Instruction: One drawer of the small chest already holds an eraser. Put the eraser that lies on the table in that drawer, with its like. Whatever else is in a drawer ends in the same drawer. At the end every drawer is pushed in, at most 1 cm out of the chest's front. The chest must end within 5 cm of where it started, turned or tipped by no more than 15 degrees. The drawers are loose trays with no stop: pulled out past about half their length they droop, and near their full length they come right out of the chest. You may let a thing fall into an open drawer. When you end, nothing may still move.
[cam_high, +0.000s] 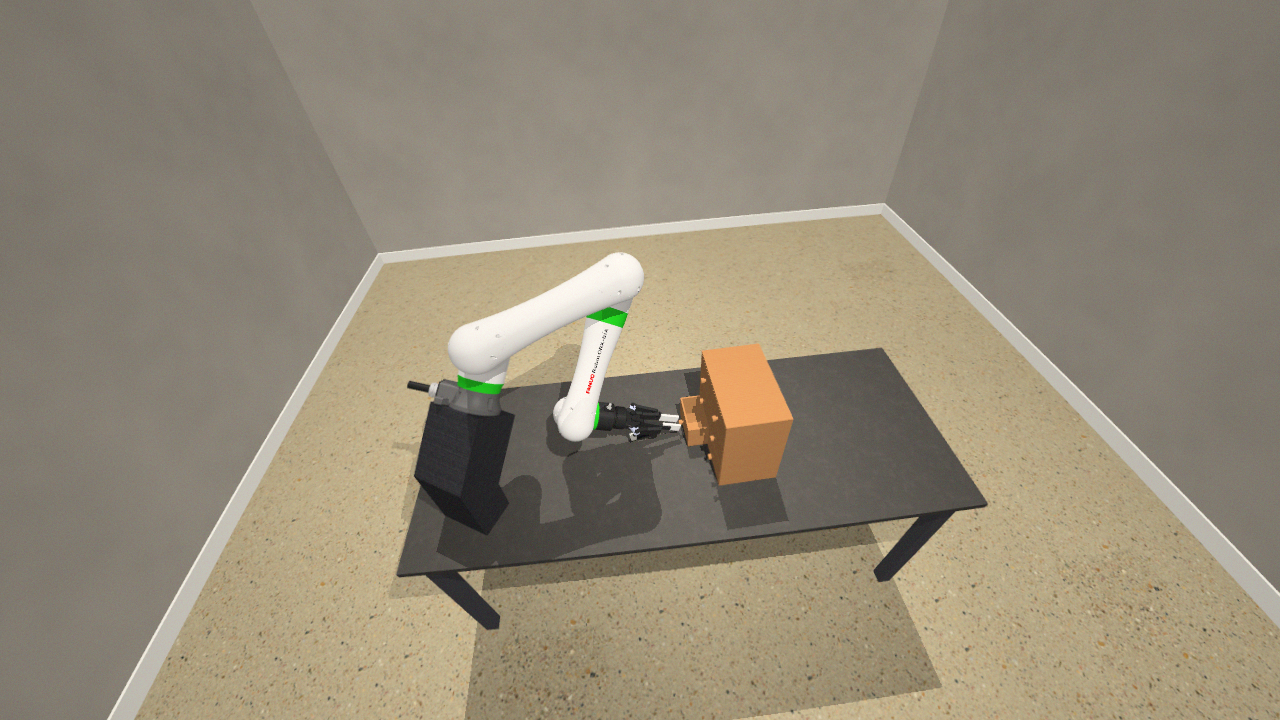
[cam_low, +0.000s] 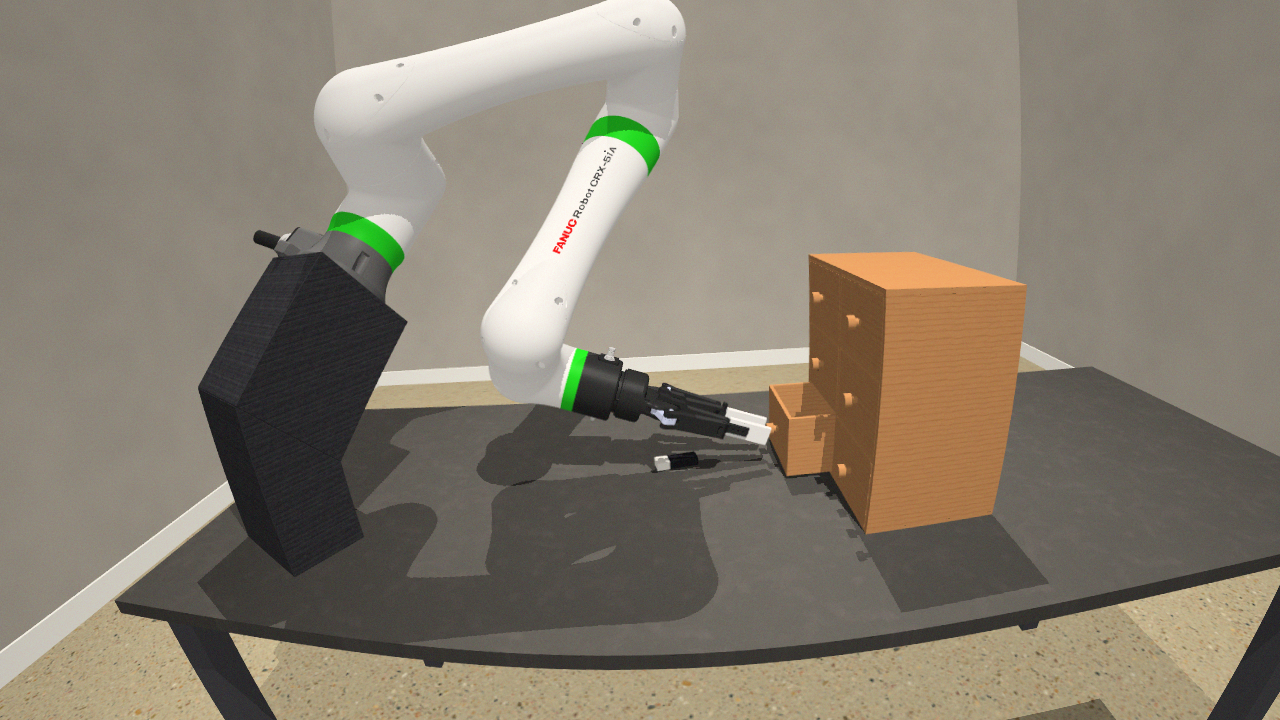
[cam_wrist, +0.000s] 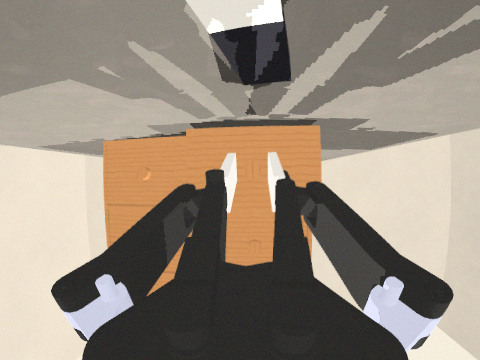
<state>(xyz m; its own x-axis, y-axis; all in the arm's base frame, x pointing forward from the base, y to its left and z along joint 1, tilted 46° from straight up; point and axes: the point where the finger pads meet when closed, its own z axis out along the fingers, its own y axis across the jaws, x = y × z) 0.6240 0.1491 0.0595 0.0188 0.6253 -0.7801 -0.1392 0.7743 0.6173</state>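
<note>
Eraser (cam_low: 682, 461) (cam_wrist: 265, 52), one, black-and-white: lying inboard of the counter's (cam_high: 877, 447) (cam_low: 1136, 465) (cam_wrist: 40, 112) edges. End effector (cam_high: 677, 422) (cam_low: 767, 428) (cam_wrist: 252, 166): fingertips apart, before pulled-out drawer (cam_high: 697, 434) (cam_low: 810, 449) (cam_wrist: 302, 150).

"FANUC Robot CRX-5iA" — red and black lettering on the white forearm (cam_high: 597, 362) (cam_low: 581, 214)

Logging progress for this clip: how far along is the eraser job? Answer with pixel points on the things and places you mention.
Done: one bottom drawer (cam_high: 694, 435) (cam_low: 807, 447) (cam_wrist: 295, 145) stands pulled out of the chest (cam_high: 756, 394) (cam_low: 948, 402).
In hand: the jaws are parted at that drawer's front, around its knob's position, apparently letting go.
Left: the black-and-white eraser (cam_low: 676, 462) (cam_wrist: 255, 50) lies on the table, still to be put in; then the drawer needs pushing shut. Its contents are not visible.
</note>
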